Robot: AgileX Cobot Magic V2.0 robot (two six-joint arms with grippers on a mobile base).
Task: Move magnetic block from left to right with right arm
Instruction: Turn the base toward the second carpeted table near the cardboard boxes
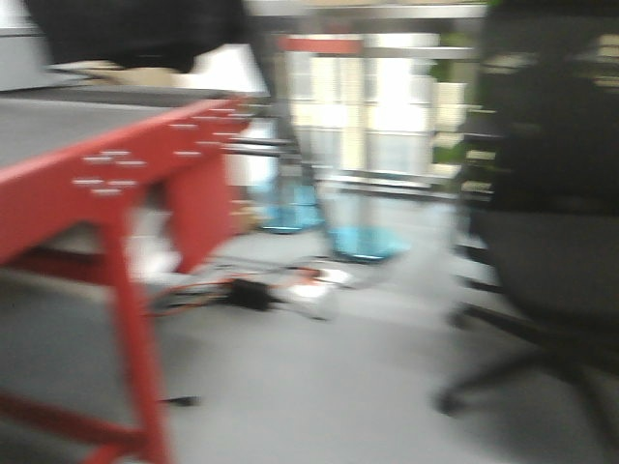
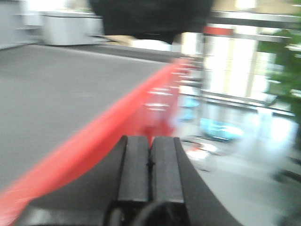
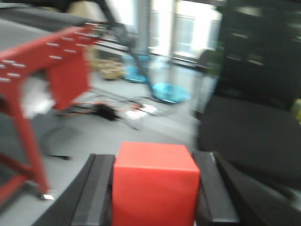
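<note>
The magnetic block (image 3: 155, 186), a plain bright-red cube, sits clamped between the two black fingers (image 3: 99, 188) of my right gripper (image 3: 155, 162) in the right wrist view, held in the air beyond the table's end, with floor and a black chair behind it. My left gripper (image 2: 150, 141) is shut with nothing in it, its pads pressed together, hovering over the red table rail (image 2: 94, 136) at the edge of the grey tabletop (image 2: 61, 89). All views are motion-blurred. Neither gripper shows in the front view.
The red-framed table (image 1: 106, 174) fills the left of the front view, its leg (image 1: 135, 338) reaching the floor. A black office chair (image 1: 551, 232) stands at right. Cables and a black device (image 1: 251, 290) lie on the floor, with blue stand bases behind.
</note>
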